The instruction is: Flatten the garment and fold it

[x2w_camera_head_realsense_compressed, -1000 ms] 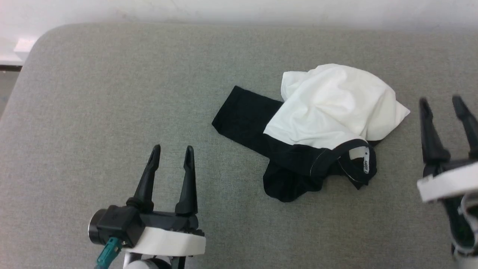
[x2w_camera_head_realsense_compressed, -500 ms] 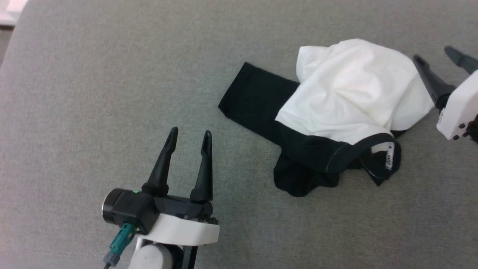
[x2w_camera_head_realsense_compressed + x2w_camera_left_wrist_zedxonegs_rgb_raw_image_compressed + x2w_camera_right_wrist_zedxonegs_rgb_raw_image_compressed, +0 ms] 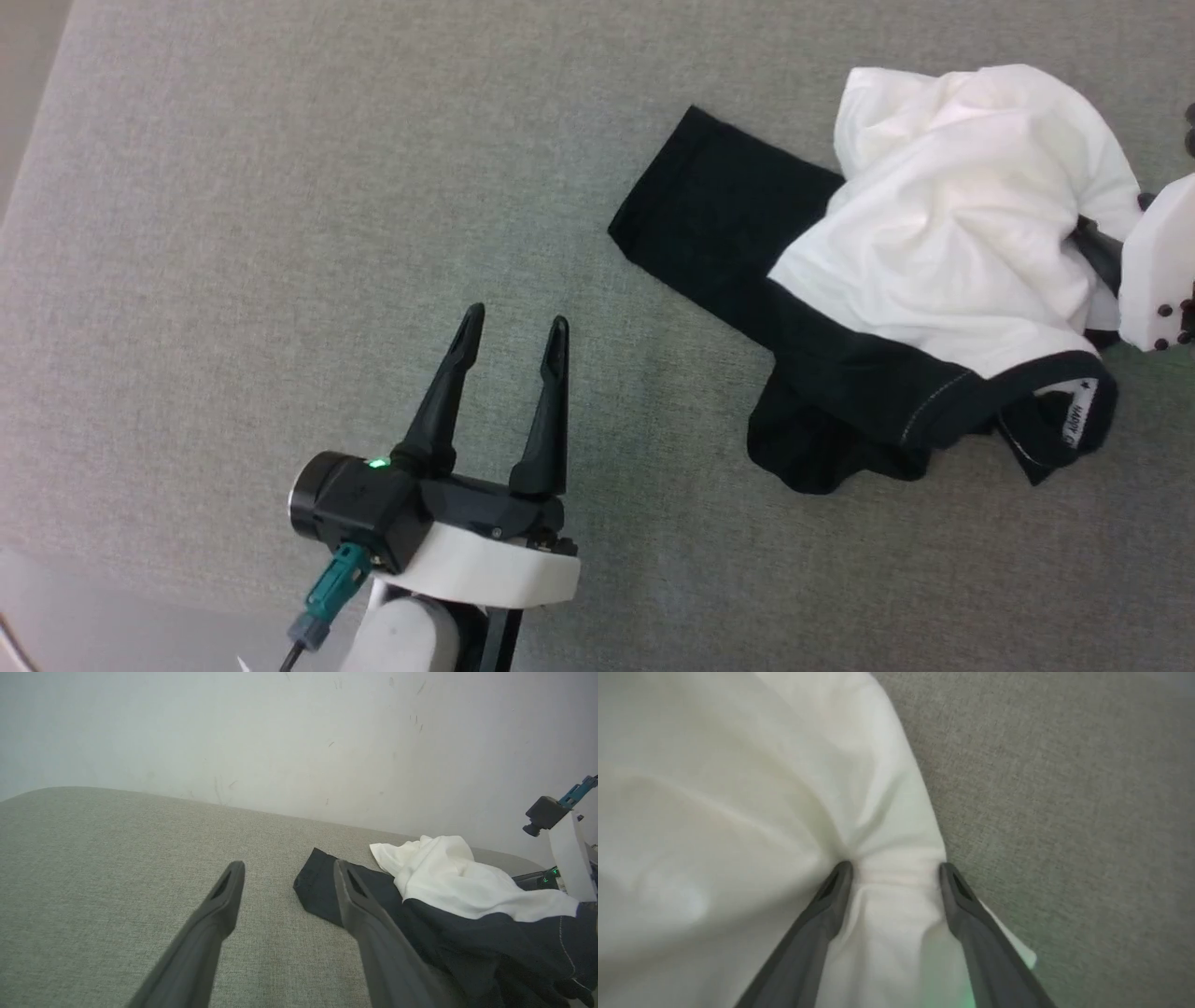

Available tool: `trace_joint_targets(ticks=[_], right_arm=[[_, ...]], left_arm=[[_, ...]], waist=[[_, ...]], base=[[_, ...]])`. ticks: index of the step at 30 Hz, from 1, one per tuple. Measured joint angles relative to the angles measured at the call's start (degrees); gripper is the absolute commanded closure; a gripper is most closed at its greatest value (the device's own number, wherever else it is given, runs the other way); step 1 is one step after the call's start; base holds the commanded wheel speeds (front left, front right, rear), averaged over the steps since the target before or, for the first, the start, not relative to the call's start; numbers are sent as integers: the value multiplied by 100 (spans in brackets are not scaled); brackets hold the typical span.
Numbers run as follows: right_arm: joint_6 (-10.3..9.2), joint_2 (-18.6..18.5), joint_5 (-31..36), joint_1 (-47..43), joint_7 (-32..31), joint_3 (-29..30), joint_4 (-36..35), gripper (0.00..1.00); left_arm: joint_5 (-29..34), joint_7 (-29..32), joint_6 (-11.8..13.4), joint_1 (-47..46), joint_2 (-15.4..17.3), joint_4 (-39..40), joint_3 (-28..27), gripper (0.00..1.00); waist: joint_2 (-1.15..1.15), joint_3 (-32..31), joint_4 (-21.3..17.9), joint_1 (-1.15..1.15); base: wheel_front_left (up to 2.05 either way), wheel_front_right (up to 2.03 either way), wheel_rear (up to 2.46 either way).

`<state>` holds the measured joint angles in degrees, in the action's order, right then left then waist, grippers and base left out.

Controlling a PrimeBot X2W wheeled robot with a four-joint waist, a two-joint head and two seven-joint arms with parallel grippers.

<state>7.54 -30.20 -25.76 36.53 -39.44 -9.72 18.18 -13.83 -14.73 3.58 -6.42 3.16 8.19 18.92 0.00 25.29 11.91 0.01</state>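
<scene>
The soft white cotton shirt with long black sleeves and black neck trim [image 3: 943, 233] lies crumpled at the upper right of the head view on the grey fabric-covered table [image 3: 280, 233], its white body heaped over a black sleeve that stretches flat toward the centre. The right gripper [image 3: 895, 867] presses its two dark fingers, spread wide, into the white cloth near the heap's edge, a ridge bunched between them, likely to pinch that fold and draw the body open; nothing is clamped yet. The left gripper [image 3: 517, 319], fingers also apart and empty, hovers at lower centre, well apart from the sleeve, probably waiting for the opposite side.
</scene>
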Motion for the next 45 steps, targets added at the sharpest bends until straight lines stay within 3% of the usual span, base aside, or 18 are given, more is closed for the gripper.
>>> trace_joint_targets(ticks=[3, 4, 5, 6, 7, 17, 29, 32, 38, 45], right_arm=[[0, -89, -157, 104, -88, -33, 85, 0], [0, -112, -174, 113, -80, -38, 102, 47], [2, -138, -175, 116, -40, -51, 120, 66], [2, -141, -174, 117, 57, -42, 148, 94], [2, -130, -169, 118, 178, -18, 201, 100], [2, 127, -155, 147, 1238, 129, 604, 100], [1, -29, -26, 730, 1196, 280, -133, 100], [0, 199, -76, 811, 1106, -110, -476, 100], [1, 911, -426, 740, 960, -1462, -896, 100], [1, 1367, -882, 161, 921, -3009, -695, 100]], left_arm=[[-36, 0, 8, -35, 0, -46, 91, 0], [-48, 0, 10, -66, 0, -62, 123, 0], [-71, 0, 10, -102, -1, -71, 144, 0], [-83, 0, 10, -125, -1, -85, 158, 0], [-90, 0, 24, -134, -1, -102, 167, 0], [-88, 0, -7, -57, -13, -337, -33, 0], [-148, 0, -111, 544, -18, -366, -355, 0], [-185, 0, -156, 673, -18, -368, -405, 0], [-234, 0, -200, 743, -18, -356, -423, 0], [-323, 0, -207, 614, -21, -381, -211, 0]], waist=[[0, 65, 60, -1], [0, 80, 73, -1], [0, 90, 82, -1], [0, 93, 84, -1], [0, 88, 82, -1], [0, -390, -44, -1], [0, -1447, -148, -2], [0, -1658, -148, -2], [0, -1856, -103, -3], [0, -1687, 102, -1]], base=[[0, 0, 0], [0, 0, 0], [0, 0, 0], [0, 0, 0], [0, 0, 0], [0, 0, 0], [0, 0, 0], [0, 0, 0], [0, 0, 0], [0, 0, 0]])
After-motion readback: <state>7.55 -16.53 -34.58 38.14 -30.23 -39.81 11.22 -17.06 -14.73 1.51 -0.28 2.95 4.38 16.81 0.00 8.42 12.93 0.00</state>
